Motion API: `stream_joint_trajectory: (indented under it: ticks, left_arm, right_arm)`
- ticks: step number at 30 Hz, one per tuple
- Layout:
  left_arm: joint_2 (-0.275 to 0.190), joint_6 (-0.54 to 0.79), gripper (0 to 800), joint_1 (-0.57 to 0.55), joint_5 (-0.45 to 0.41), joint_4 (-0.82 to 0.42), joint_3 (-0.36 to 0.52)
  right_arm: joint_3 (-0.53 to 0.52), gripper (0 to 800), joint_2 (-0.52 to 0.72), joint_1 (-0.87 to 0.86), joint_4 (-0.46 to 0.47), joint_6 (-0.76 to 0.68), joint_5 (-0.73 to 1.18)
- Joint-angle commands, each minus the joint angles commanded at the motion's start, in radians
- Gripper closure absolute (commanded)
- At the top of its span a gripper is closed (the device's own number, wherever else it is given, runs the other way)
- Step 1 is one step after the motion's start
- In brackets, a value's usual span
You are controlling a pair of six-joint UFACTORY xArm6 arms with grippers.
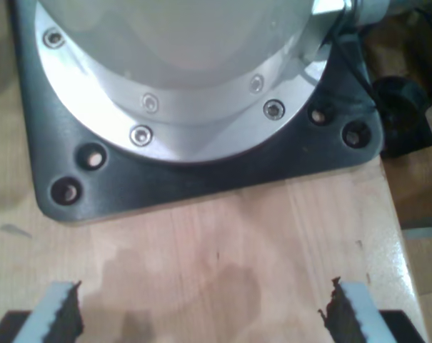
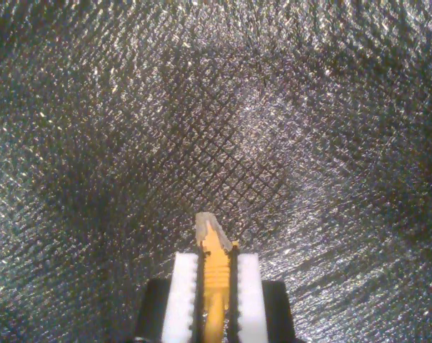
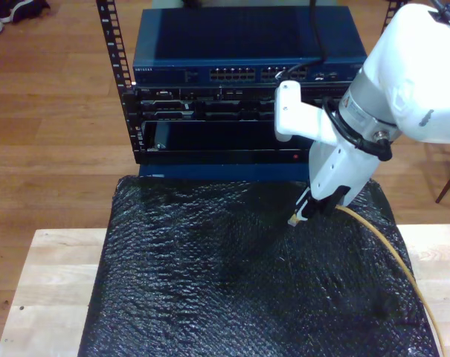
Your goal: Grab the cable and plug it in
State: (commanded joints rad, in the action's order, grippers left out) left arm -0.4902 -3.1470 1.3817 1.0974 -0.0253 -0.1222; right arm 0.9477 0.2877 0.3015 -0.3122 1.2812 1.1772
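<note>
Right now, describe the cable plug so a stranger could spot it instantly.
Start at the black mat before the blue rack. Above its far edge, my second gripper pinches the yellow-orange cable; the clear plug pokes past the white fingers.

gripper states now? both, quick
My first gripper: open, nothing between the jaws, wooden table below.
My second gripper: closed on the yellow cable, clear plug sticking out past the jaws.

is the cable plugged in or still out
Out. The cable's clear plug is clamped in my second gripper above the black mat, short of the switch.
</note>
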Motion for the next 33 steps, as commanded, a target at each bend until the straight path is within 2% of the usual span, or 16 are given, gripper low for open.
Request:
stream_joint_trajectory:
  ticks: [16,24,30,33]
  left_arm:
    - [0.002,-0.003,0,0.002,0.002,0.005,0.002]
    - [0.002,-0.003,0,0.002,0.0,0.005,0.002]
    - [0.002,-0.003,0,0.002,0.002,0.005,0.002]
    - [0.002,-0.003,0,0.002,0.0,0.005,0.002]
  right_arm:
    - [0.021,800,0.008,0.012,0.012,-0.008,-0.055]
    - [0.006,800,-0.063,0.028,0.052,-0.006,-0.227]
    - [-0.087,800,-0.075,0.101,0.117,-0.009,-0.448]
    - [-0.098,800,-0.075,0.118,0.14,-0.012,-0.511]
